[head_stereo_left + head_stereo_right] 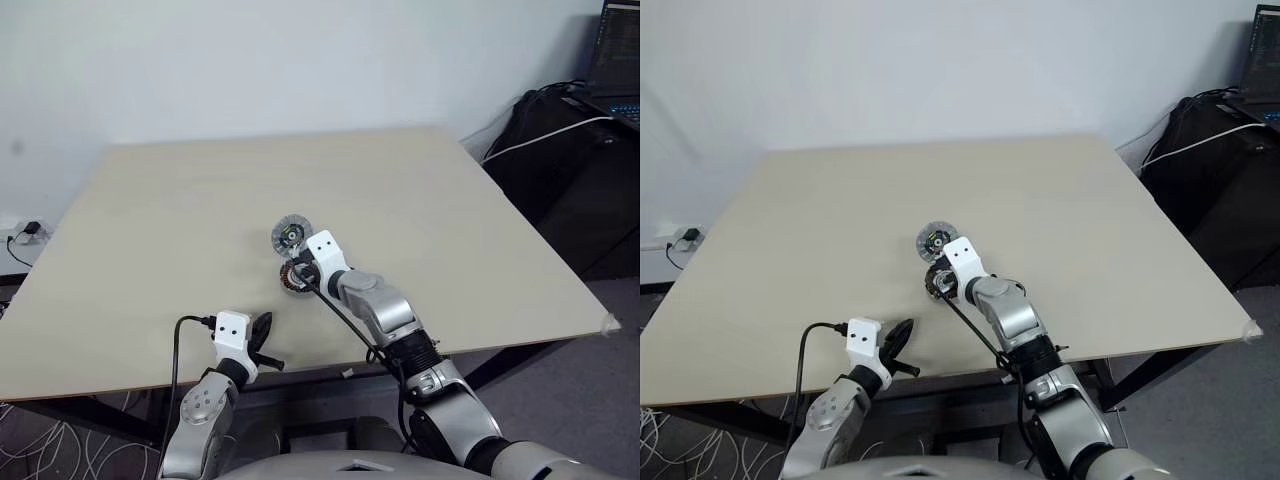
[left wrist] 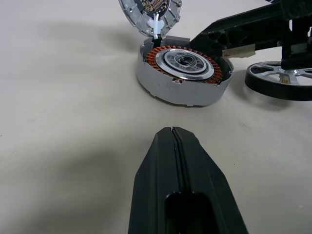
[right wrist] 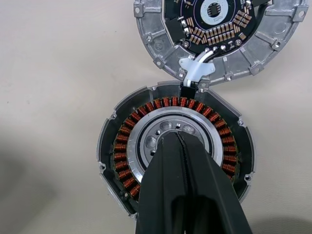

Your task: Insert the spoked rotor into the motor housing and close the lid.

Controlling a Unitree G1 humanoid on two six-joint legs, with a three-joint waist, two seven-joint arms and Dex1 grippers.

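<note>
Motor housing: a shallow round cup of grey cast metal, set flat and open-side up on the worktop. Inside the wall, a ring of copper-brown windings is wound on small teeth around a polished silvery bearing seat with dimples. It is taken as the landmark for all entries below. It is judged to be laid open so that a part can be dropped in from above.

Lid: a round silvery-grey disc with a lugged, ribbed rim and a dark circuit board at its centre. It is laid face-up just beyond the housing, touching it at a white cable fitting. It is judged to be tethered there, ready to be folded over.

Spoked rotor: a flat wheel with a matt black rim and bright silver spokes with gaps between. It is laid flat on the worktop just beside the housing, apart from it, not yet inserted.

Right claw: smooth black plastic, fingers pressed fully together with nothing held. It is poised over the centre of the housing; contact cannot be told.

Left claw: same make, likewise closed tight and empty. It is held near the worktop's front edge, well short of the housing and pointed toward it, judged to be idle.

Worktop: pale beige, matt, smooth.
</note>
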